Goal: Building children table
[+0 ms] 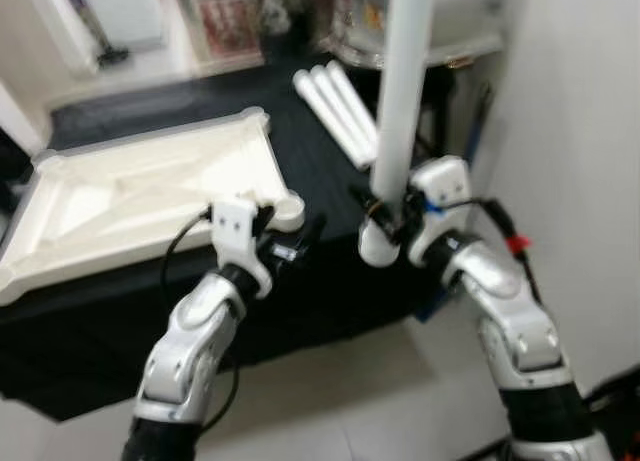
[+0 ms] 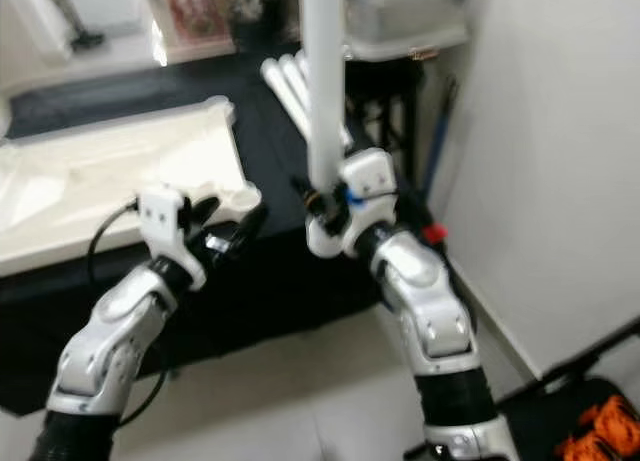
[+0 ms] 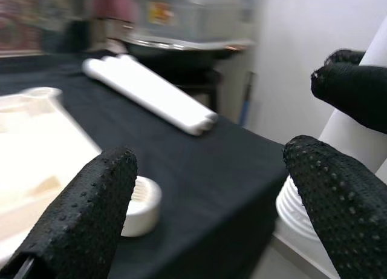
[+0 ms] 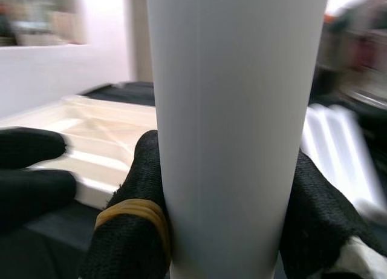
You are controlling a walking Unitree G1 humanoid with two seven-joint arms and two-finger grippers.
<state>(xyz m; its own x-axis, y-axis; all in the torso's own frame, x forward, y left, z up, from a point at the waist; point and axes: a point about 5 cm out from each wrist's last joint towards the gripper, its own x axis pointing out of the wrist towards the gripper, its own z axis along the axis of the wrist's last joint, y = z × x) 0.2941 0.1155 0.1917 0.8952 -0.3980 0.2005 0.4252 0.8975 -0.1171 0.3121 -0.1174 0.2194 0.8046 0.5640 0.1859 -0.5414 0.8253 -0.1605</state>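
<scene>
White plastic leg (image 1: 405,91) is pinched upright in my right pincer (image 1: 385,226), just off the desk (image 1: 330,171) edge, near the upside-down tabletop's (image 1: 140,186) corner socket (image 1: 288,209). Left pincer (image 1: 290,243) hangs spread beside that corner. No legs screwed in yet, I reckon; three more legs (image 1: 335,106) lie behind.

There was one upturned white tabletop (image 1: 140,196), three white table legs (image 1: 336,111) lying side by side, and a fourth leg (image 1: 404,111) standing upright.
</scene>
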